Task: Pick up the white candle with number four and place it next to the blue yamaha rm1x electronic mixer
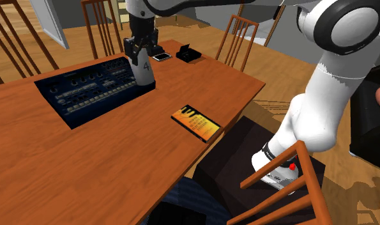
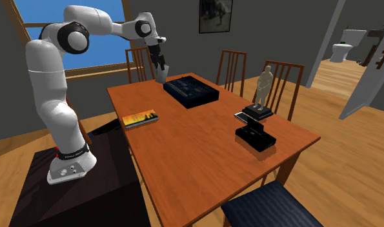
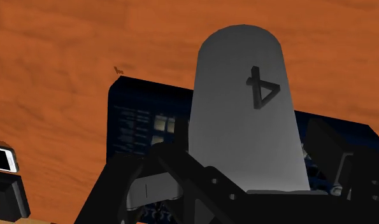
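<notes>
A pale grey candle (image 1: pixel 144 69) marked with a dark "4" is held up in my gripper, in front of the dark blue mixer's right end in the shoulder view. My gripper (image 1: pixel 141 51) comes down from above and is shut on the candle's upper part. In the second exterior view the candle (image 2: pixel 161 73) and gripper (image 2: pixel 159 64) are at the table's far end, just beyond the mixer (image 2: pixel 192 90). In the wrist view the candle (image 3: pixel 245 95) sits clasped between the black fingers (image 3: pixel 326 149), with the mixer (image 3: pixel 140 121) behind it. Its base does not touch the table.
On the wooden table (image 1: pixel 118 160) lie an orange-covered book (image 1: pixel 195 121), a black box (image 1: pixel 189 54) and a phone (image 1: pixel 161 57). A small statue (image 2: pixel 264 90) stands on a base near the phone. Wooden chairs (image 1: pixel 236 38) ring the table. The dark stand (image 1: pixel 246 160) is at the table's edge.
</notes>
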Controlling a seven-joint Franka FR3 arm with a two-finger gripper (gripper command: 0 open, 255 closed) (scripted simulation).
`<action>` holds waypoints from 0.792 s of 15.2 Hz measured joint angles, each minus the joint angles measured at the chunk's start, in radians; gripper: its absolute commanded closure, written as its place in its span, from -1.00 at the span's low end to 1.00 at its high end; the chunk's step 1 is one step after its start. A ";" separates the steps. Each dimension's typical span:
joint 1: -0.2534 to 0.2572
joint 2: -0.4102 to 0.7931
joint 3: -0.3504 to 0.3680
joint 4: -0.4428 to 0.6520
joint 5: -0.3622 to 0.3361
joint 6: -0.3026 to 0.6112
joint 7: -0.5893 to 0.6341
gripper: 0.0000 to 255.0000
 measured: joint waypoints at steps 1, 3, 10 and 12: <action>0.010 0.019 0.005 0.021 -0.005 -0.004 0.015 1.00; 0.038 0.063 0.019 0.074 -0.017 -0.020 0.055 1.00; 0.153 0.266 0.052 0.358 -0.067 -0.123 0.179 1.00; 0.193 0.346 0.055 0.485 -0.082 -0.175 0.205 1.00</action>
